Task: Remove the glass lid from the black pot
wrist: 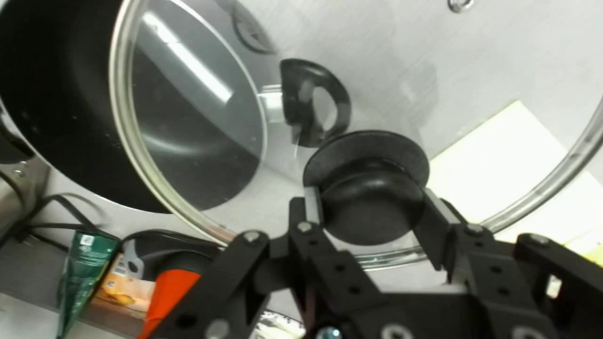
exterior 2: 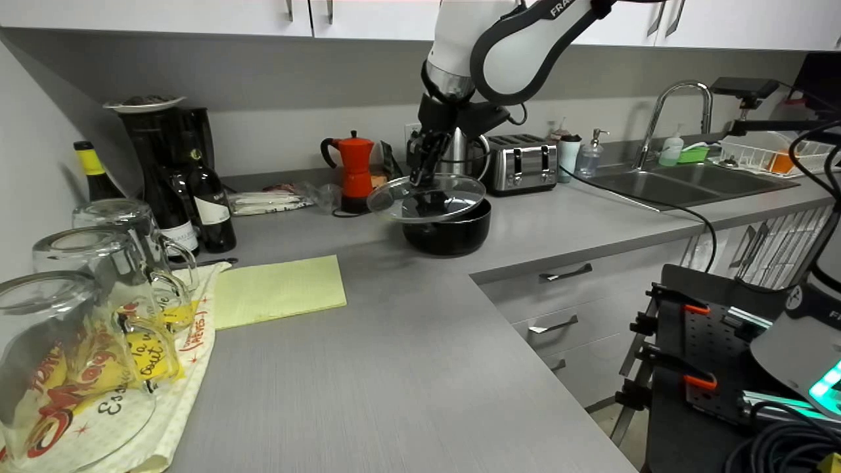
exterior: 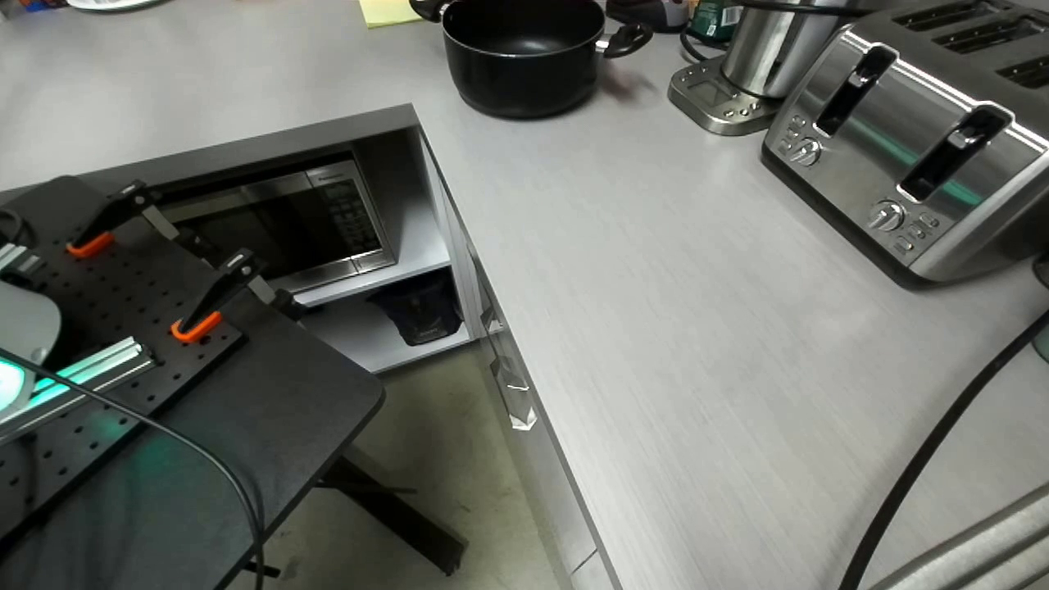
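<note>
Black knob [wrist: 373,202] in grasp, low centre of the wrist frame, with Robotiq gripper [wrist: 374,207] spread knob-wide. Holds the glass lid [exterior 2: 420,205] mid-frame in an exterior view, above and left of the uncovered black pot [exterior 2: 450,238]. Seems past lifting, carrying aside; calls for level travel, then gentle lowering.

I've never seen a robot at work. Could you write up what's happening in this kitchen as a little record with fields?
Doing the holding: gripper, closed on the black knob
What it holds: glass lid, by that knob
Lid position: off to one side of the black pot, above the counter
Pot: uncovered, standing on the counter
Also on the counter: silver toaster, red coffee pot, yellow sheet
Job status: lid off, not yet set down
</note>
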